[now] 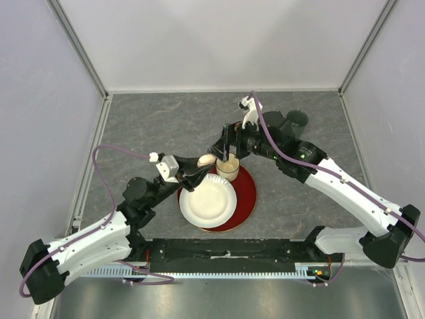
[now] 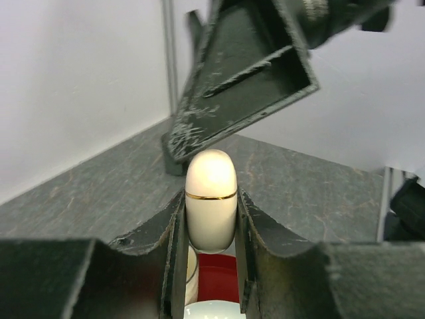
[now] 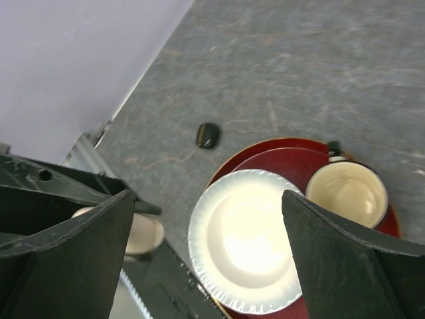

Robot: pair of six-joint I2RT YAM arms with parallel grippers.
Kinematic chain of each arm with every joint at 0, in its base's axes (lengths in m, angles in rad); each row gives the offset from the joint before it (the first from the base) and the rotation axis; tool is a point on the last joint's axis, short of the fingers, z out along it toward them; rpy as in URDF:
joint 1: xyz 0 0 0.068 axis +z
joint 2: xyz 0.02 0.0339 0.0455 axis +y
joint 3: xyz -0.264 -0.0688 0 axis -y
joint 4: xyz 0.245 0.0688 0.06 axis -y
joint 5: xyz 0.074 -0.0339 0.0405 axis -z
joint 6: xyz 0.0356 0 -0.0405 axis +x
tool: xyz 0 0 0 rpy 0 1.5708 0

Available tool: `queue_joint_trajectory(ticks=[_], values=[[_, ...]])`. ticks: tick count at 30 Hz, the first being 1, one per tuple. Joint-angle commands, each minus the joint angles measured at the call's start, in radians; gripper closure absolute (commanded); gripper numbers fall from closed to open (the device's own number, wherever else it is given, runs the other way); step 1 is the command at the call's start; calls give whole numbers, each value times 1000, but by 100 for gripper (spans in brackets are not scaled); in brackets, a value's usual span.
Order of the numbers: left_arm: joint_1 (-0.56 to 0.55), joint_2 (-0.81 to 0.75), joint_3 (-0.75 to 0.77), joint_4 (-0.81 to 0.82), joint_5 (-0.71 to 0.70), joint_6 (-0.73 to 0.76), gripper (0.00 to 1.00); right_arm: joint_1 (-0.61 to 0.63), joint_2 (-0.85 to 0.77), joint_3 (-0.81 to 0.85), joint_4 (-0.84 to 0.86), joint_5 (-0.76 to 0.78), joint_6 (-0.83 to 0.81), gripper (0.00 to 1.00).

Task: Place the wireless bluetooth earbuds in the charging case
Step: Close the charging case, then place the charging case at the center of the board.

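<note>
- Left claw (image 2: 210, 203) pinches the white charging case (image 2: 211, 183) upright, its lid seemingly shut, over the red plate (image 3: 279, 156).
- Right claw (image 3: 207, 199) gapes empty just above it.
- One black piece (image 3: 208, 135), possibly an earbud, lies on the table (image 3: 319, 60); other earbuds I cannot find.
- Opening the lid looks due first, with the case held level.
- Bare table surrounds the piece; the cup (image 3: 346, 193) and white plate (image 3: 242, 239) crowd nearby.

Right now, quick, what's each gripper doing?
Left gripper: shut on the white charging case.
Right gripper: open, holding nothing.
</note>
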Motion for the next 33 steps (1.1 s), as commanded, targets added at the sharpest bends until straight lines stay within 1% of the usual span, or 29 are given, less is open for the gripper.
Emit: queue_joint_trajectory(ticks=[1, 2, 4, 6, 7, 8, 9, 10, 11, 15, 16, 17, 19, 20, 22, 23, 25, 26, 30, 33], values=[[11, 8, 120, -83, -274, -89, 98, 2, -65, -34, -16, 284, 44, 2], [18, 16, 143, -179, -299, -113, 98, 5, -88, -37, -16, 339, 62, 2], [54, 40, 207, -255, -314, -136, 98, 4, -111, -56, -18, 489, 99, 2], [152, 77, 266, -369, -273, -251, 98, 2, -141, -71, -18, 558, 110, 2], [204, 91, 284, -399, -221, -300, 98, 2, -152, -74, -19, 569, 119, 2], [262, 109, 311, -444, -95, -419, 98, -1, -158, -77, -19, 574, 123, 2], [369, 132, 318, -456, -43, -480, 98, -2, -161, -85, -21, 572, 127, 2], [413, 173, 324, -469, -3, -564, 98, -3, -171, -88, -24, 568, 133, 2], [470, 203, 345, -499, 61, -587, 98, -3, -174, -97, -26, 563, 136, 2], [550, 367, 447, -579, 198, -638, 98, -3, -183, -117, -35, 540, 150, 2], [564, 452, 465, -575, 236, -655, 98, -4, -184, -120, -38, 536, 153, 2], [582, 494, 497, -566, 320, -661, 98, -6, -186, -128, -41, 528, 157, 2], [588, 589, 531, -541, 391, -679, 98, -6, -192, -132, -44, 520, 160, 2], [594, 678, 577, -548, 429, -683, 98, -4, -194, -137, -42, 517, 160, 2], [596, 746, 617, -539, 422, -696, 98, -4, -198, -140, -45, 511, 160, 2], [599, 816, 635, -541, 422, -703, 98, -6, -200, -142, -49, 505, 160, 2], [599, 877, 690, -552, 437, -712, 98, -6, -209, -146, -50, 506, 159, 2], [599, 902, 698, -541, 445, -725, 98, -4, -212, -149, -55, 506, 157, 2], [602, 1023, 709, -533, 382, -761, 98, -6, -230, -162, -55, 516, 153, 2], [602, 1072, 714, -524, 368, -782, 98, -7, -237, -163, -61, 514, 147, 2]])
